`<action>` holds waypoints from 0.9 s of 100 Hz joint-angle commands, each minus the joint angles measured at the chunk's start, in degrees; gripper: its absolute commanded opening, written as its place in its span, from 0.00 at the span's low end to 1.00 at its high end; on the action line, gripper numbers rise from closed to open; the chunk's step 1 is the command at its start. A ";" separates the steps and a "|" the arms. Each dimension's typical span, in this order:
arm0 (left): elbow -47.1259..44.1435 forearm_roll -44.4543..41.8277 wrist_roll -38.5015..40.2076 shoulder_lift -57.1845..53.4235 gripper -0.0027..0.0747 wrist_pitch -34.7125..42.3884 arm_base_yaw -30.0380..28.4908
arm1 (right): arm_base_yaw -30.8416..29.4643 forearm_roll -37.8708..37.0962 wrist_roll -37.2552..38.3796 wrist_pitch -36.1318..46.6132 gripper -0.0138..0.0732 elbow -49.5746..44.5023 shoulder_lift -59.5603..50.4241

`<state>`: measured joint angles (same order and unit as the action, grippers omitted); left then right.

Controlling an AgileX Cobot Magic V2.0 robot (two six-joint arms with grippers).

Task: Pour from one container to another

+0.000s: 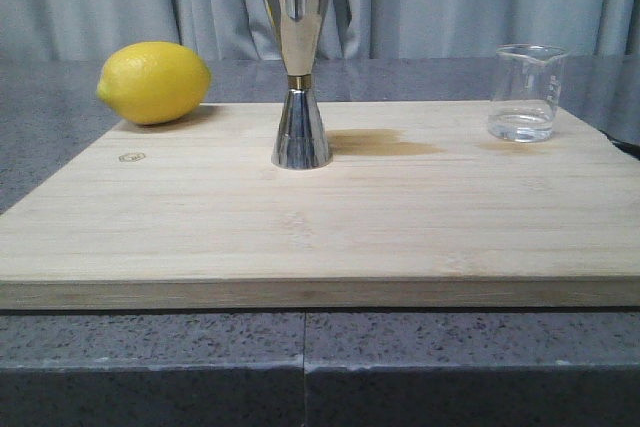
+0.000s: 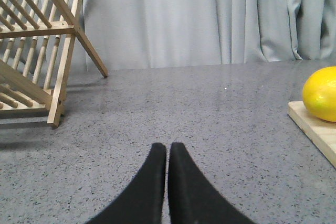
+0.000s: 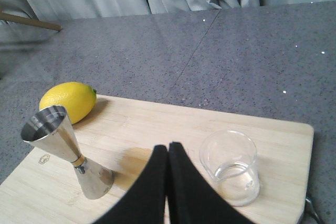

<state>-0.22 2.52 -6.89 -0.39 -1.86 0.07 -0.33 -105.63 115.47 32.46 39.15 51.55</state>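
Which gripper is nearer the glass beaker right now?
Right. The right gripper hovers above the board beside the beaker. The left gripper sits off the board, past the lemon, with no beaker in its view.

Left gripper [image 2: 167, 153]: black fingers pressed together, tips touching, nothing between them, low over grey worktop. Right gripper [image 3: 168, 153]: fingers likewise closed, empty, raised above wooden board, angled downward.
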 commanded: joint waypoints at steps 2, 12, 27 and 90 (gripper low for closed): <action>-1.66 0.45 0.63 -1.11 0.01 4.69 0.50 | -0.34 -0.90 -0.33 -1.51 0.08 1.53 -0.71; -1.66 0.45 0.63 -1.11 0.01 4.69 0.50 | -0.34 -0.90 -0.33 -1.51 0.08 1.53 -0.71; -1.66 0.45 0.63 -1.11 0.01 4.69 0.50 | 0.14 -0.90 -0.33 -3.05 0.08 0.88 -2.05; -1.66 0.45 0.63 -1.11 0.01 4.69 0.22 | -0.49 23.91 -26.03 -23.88 0.08 -24.04 -47.21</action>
<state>-0.22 2.52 -6.85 -0.39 -1.86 0.07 -0.55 -98.87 107.52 11.77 17.54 6.51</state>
